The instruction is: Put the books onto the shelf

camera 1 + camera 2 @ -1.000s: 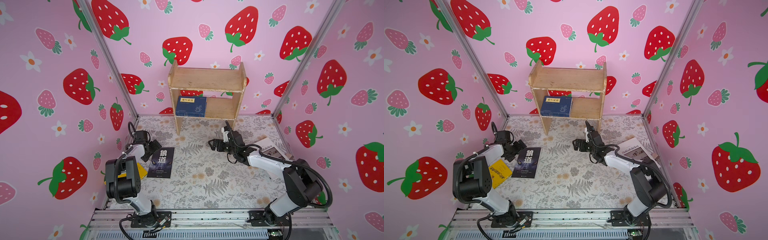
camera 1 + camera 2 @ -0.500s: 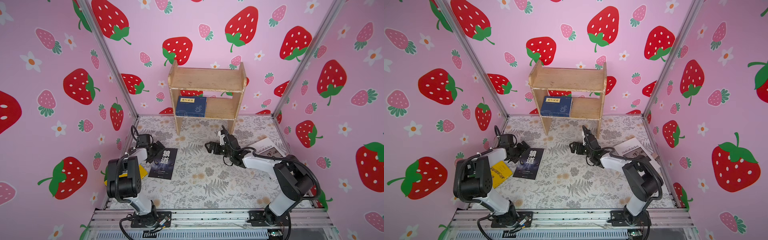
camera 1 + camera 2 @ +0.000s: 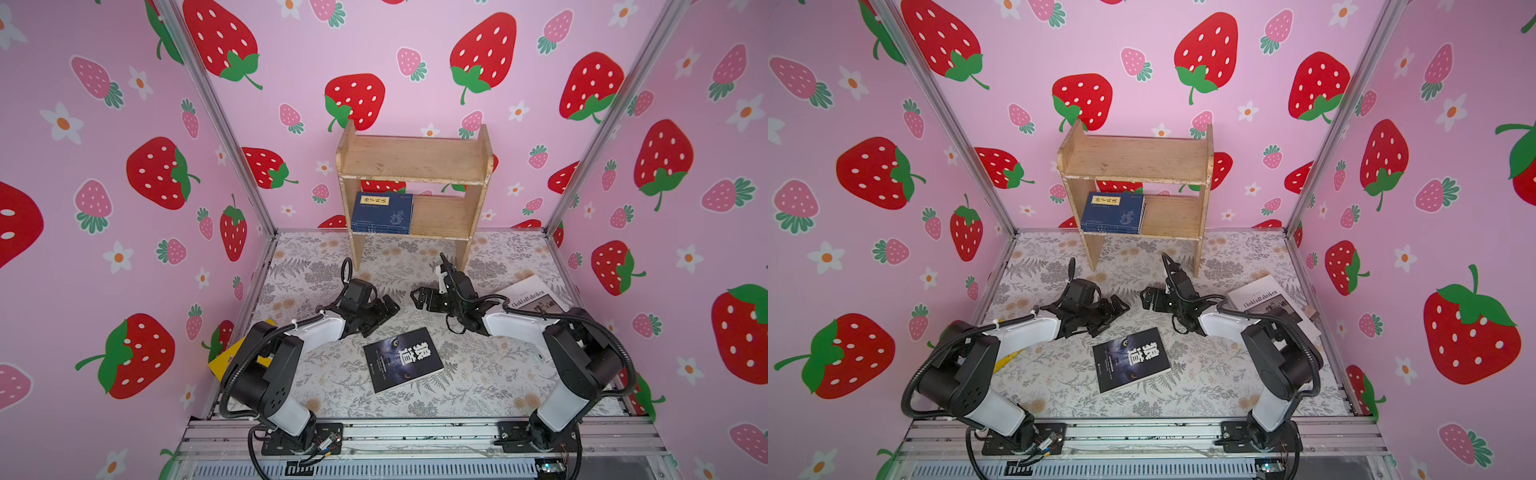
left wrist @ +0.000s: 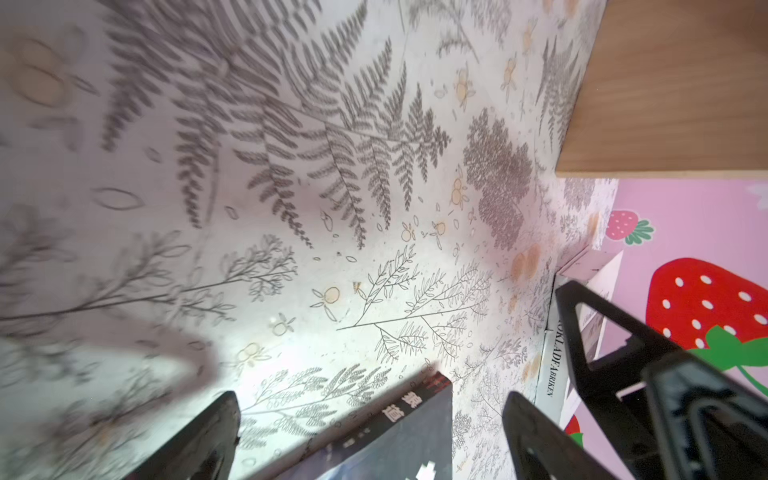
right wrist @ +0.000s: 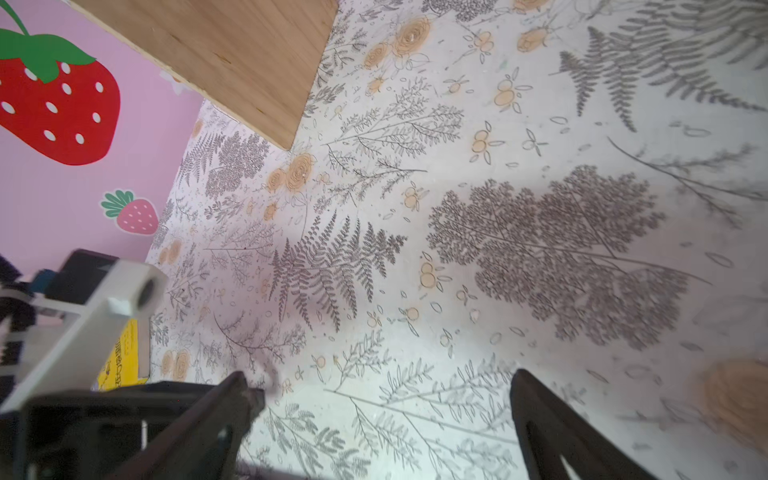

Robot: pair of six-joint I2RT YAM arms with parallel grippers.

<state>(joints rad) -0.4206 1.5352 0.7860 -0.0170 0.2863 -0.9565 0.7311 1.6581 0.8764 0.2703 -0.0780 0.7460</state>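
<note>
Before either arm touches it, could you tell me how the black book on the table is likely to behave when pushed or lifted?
The black book lies flat and looks thin, so a push would probably slide it across the table, not tip it. Lifted by one edge, so thin a book may well sag.

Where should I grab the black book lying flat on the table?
Its spine, the long edge facing the shelf, from the left. The black book lies flat, cover up, so only edges offer a hold, and the open left gripper is probably nearest there.
</note>
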